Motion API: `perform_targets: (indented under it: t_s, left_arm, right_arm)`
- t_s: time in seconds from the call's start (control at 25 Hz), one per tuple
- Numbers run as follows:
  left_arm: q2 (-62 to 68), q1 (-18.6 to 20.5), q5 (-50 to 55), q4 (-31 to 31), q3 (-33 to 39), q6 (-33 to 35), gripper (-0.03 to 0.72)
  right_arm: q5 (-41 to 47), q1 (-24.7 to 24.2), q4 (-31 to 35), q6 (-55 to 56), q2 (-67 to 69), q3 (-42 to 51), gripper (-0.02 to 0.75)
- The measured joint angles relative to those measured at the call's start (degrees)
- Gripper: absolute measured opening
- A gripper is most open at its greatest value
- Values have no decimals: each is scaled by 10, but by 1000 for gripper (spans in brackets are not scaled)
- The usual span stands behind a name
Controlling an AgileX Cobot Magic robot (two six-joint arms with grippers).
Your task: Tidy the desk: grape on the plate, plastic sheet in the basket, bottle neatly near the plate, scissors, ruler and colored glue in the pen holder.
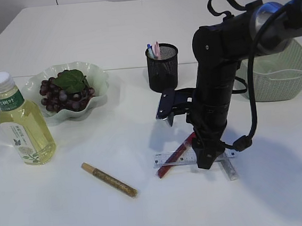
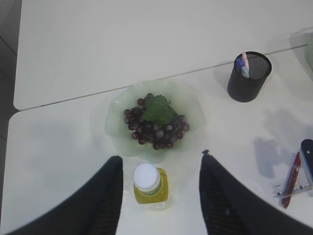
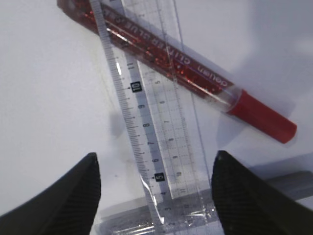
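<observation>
You had the right gripper [image 3: 154,196] spread wide just above the clear ruler [image 3: 151,147], which lay on the tabletop [image 1: 149,209] over the red glue pen [image 3: 195,73], while your left gripper [image 2: 161,196] hung open above the bottle [image 2: 150,186] beside the grape plate [image 2: 117,142].

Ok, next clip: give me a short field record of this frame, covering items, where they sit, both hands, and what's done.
grapes: on plate, done
bottle: upright beside plate
pen holder: holds a few pens
ruler: flat on table, over red glue
red glue: lies under ruler
gold glue: on table, apart
scissors: not seen on table
basket: far right
left hand: open, above bottle
right hand: open, over ruler
</observation>
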Motion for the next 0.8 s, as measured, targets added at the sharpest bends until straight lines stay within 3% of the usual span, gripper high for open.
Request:
perform_targets:
  t_s: [0.28, 0.8]
  left_arm:
    - [0, 0, 0, 0, 0, 0, 372]
    - [0, 0, 0, 0, 0, 0, 372]
  right_arm:
    - [11, 0, 0, 0, 0, 0, 595]
    - [4, 0, 0, -1, 0, 0, 597]
